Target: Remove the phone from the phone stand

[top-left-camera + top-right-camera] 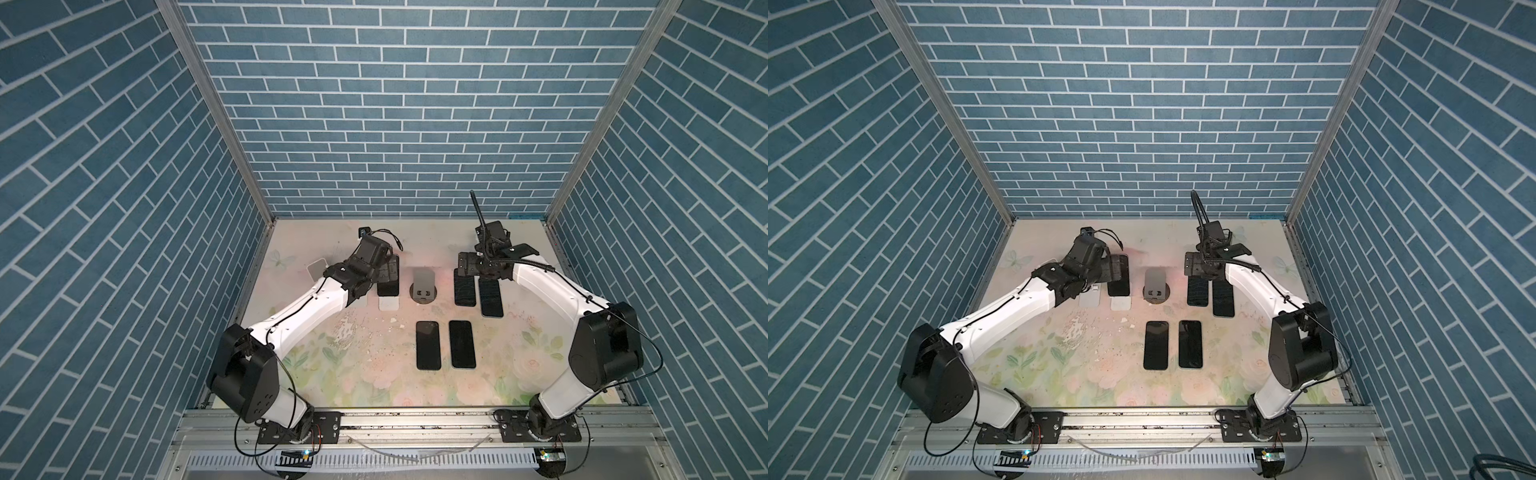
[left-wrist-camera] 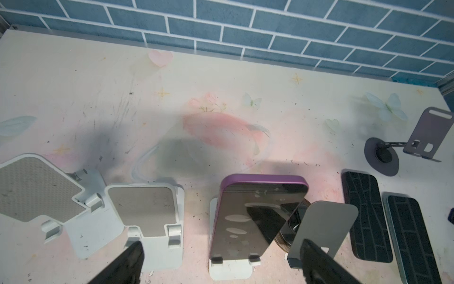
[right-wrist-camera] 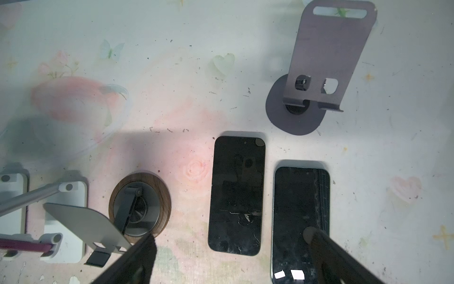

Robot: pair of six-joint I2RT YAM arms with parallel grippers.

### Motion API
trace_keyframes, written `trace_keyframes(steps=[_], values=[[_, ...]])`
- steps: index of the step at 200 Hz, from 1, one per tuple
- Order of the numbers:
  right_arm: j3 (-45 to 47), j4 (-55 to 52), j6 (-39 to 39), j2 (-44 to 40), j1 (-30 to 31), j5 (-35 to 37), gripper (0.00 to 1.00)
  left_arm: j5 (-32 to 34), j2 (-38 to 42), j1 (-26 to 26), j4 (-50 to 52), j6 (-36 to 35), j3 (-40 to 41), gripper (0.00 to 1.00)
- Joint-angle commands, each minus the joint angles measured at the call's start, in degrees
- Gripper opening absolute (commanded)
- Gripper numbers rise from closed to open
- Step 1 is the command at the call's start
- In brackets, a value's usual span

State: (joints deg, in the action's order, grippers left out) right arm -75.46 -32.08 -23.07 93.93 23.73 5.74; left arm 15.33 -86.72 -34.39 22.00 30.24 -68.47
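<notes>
**Floral table inside blue brick walls: phone seated in stand**

The table [image 1: 365, 374] is enclosed by brick walls [image 1: 399, 124]. The purple-rimmed phone [image 2: 258, 216] leans screen-up in a white stand [image 2: 231, 270], bottom edge against the two front lips. The left arm reaches above it; the left gripper [image 2: 222, 260] is spread wide, one finger to each side of the phone, grasping nothing. The right gripper [image 3: 228, 243], likewise released, hovers above a flat phone [image 3: 235, 196]

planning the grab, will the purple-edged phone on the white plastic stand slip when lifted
The purple-edged phone looks rigid; its glossy glass probably slips. The white plastic stand hooks its edge with two lips, so may tip.
</notes>
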Motion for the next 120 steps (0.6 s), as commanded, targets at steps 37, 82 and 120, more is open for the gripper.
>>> trace_keyframes(steps=[37,82,120], values=[[1.54,0.09,1.1,-1.23,-0.18,0.24,0.99,0.6,-3.39,-2.57,1.73,-0.87,-3.77,1.0],[1.11,0.36,1.01,-0.42,-0.17,-0.11,0.99,0.24,-6.01,-3.14,3.17,-1.91,-6.16,1.0],[0.62,0.61,1.36,-0.07,-0.21,0.02,0.98,0.48,-8.35,-3.14,4.18,-2.79,-8.12,1.0]])
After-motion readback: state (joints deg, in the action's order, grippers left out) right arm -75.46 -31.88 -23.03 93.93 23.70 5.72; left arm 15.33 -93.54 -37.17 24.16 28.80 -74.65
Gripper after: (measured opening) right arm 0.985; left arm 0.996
